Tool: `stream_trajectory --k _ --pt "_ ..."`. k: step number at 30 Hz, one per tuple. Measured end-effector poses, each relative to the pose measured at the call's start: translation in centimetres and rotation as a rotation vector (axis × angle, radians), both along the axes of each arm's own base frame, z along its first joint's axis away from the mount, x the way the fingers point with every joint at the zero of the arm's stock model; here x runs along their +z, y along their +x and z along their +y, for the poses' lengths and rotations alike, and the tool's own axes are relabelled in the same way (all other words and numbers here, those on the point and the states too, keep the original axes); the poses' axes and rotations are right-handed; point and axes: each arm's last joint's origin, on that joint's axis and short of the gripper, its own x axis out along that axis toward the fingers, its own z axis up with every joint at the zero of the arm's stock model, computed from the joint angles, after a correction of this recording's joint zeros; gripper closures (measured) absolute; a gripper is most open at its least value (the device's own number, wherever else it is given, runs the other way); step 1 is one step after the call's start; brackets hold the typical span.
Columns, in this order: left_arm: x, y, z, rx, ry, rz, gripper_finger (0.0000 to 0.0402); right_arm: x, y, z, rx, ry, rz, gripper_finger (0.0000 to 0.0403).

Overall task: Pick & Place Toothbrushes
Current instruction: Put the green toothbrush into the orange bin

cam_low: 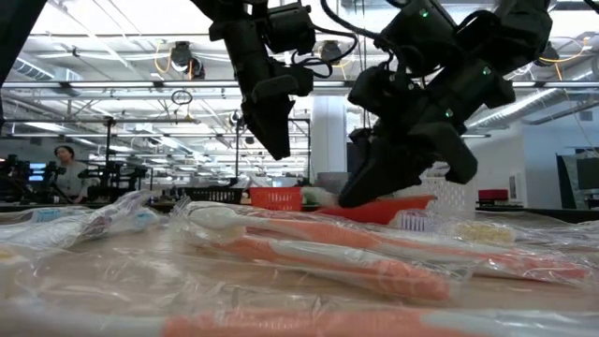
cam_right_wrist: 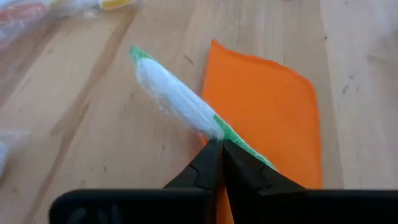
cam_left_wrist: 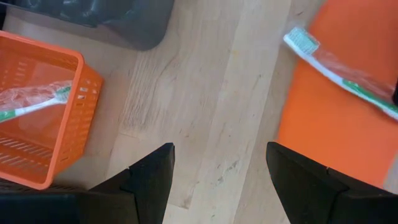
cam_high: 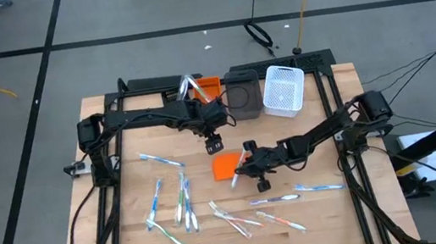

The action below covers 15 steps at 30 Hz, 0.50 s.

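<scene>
The right gripper (cam_right_wrist: 219,149) pinched a wrapped white-and-green plastic toothbrush (cam_right_wrist: 171,96) above the flat orange sheet (cam_right_wrist: 273,106), mid-table. The left gripper (cam_left_wrist: 219,171) hovered with fingers spread wide near the far orange slatted bin (cam_left_wrist: 46,115). Advisable: lift level, keep the pinch firm so the wrapper doesn't slip.

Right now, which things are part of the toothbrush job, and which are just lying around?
Job things:
wrapped green-and-white toothbrush pinched in the right hand
loose plastic toothbrushes on the table
toothbrush in the orange basket

Lying about:
flat orange sheet
white mesh bin
dark grey bin
</scene>
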Motion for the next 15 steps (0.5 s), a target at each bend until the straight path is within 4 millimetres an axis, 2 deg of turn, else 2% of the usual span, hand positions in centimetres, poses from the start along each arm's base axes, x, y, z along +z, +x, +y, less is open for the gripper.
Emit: stream_trajectory --k 4,9,15 --pt "0.01 0.01 0.00 0.000 0.000 -0.001 0.0149 -0.60 0.12 -0.07 -0.008 -0.006 0.009 0.0356" --pt "0.03 0.06 0.01 0.000 0.001 -0.006 0.0149 -0.33 0.30 -0.29 -0.008 -0.007 -0.013 0.0320" --pt "0.03 0.06 0.01 0.000 0.002 -0.007 0.0149 -0.60 0.26 -0.33 -0.010 -0.014 0.001 0.0304"
